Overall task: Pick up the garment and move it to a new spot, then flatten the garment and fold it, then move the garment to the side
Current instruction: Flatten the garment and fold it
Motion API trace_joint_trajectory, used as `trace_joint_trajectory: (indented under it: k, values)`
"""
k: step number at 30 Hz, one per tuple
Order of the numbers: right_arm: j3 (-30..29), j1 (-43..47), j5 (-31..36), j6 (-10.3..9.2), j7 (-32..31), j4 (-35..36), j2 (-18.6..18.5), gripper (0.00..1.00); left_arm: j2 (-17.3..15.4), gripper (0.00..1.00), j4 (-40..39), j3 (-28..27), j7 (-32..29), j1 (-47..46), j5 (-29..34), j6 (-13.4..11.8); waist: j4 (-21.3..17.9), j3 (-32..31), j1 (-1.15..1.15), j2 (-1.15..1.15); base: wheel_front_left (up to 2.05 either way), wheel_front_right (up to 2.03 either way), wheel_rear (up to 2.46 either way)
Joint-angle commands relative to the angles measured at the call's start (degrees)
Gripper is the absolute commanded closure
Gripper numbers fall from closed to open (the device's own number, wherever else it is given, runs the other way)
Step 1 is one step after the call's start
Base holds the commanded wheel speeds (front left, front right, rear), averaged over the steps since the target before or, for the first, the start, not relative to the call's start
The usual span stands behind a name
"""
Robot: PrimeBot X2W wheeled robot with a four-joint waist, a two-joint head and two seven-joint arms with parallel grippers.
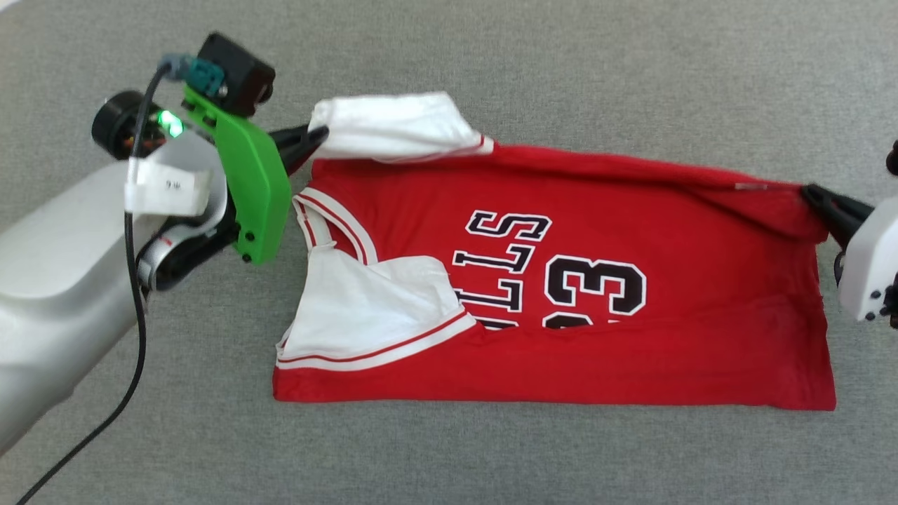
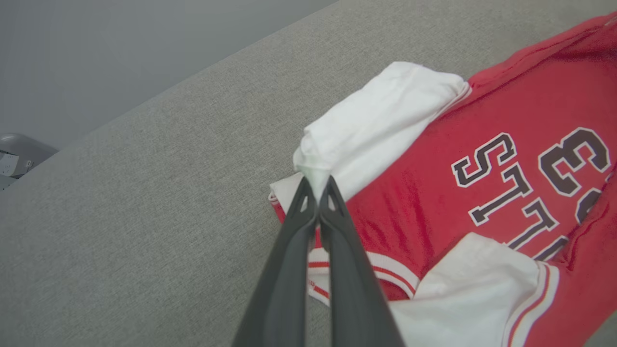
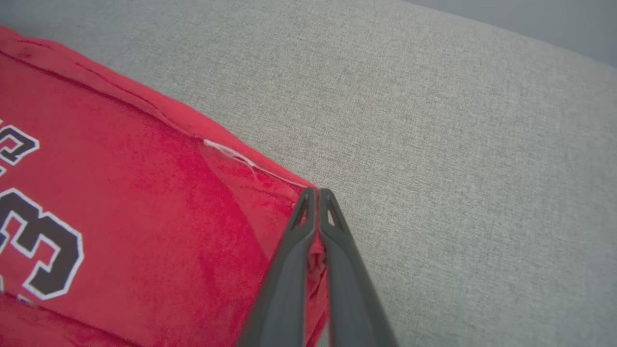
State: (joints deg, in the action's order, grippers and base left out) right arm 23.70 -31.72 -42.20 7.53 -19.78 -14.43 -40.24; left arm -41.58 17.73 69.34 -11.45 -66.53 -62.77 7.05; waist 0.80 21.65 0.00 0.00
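The garment (image 1: 561, 280), a red jersey with white sleeves and black lettering, lies sideways on the grey surface, its near half folded over so the letters are partly covered. My left gripper (image 1: 317, 137) is shut on the far white sleeve (image 2: 381, 125), pinching its edge and lifting it a little; my left gripper (image 2: 318, 185) holds white cloth between its tips. My right gripper (image 1: 808, 191) is shut on the garment's far hem corner (image 3: 270, 193); the red cloth bunches between the tips of my right gripper (image 3: 317, 193). The other white sleeve (image 1: 372, 308) lies flat near the collar.
A grey fabric surface (image 1: 491, 456) runs under and all around the garment. In the left wrist view its far edge (image 2: 193, 82) meets a plain grey wall, with a grey object (image 2: 19, 154) beyond it at the left.
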Motion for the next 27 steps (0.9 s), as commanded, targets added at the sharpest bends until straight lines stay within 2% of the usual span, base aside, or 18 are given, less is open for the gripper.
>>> trace_joint_trajectory:
  k: [1,15,21,27]
  values:
    - [-0.31,2.38,-0.58,-0.04,0.90,0.97,-0.28,1.00,-1.25,1.00,-0.91,0.38,0.83,2.55,-0.24,-0.77,0.01,-4.10,0.00,0.00,0.00,0.00,0.00]
    - [-6.12,20.95,-0.85,-0.04,4.63,7.29,0.94,1.00,-6.17,1.00,-11.01,2.49,4.94,19.40,-1.89,-7.81,0.94,-7.73,0.00,0.00,0.00,0.00,0.00]
    - [-7.18,24.62,-0.03,-0.04,2.70,7.77,3.00,1.00,-5.50,1.00,-11.44,2.83,6.15,23.22,-2.31,-9.18,0.92,-5.44,0.00,0.00,0.00,0.00,0.00]
    - [-6.15,25.52,0.72,-0.04,1.06,5.51,4.89,1.00,-2.83,1.00,-8.55,3.03,6.98,25.46,-2.81,-9.15,1.14,-4.17,0.00,0.00,0.00,0.00,0.00]
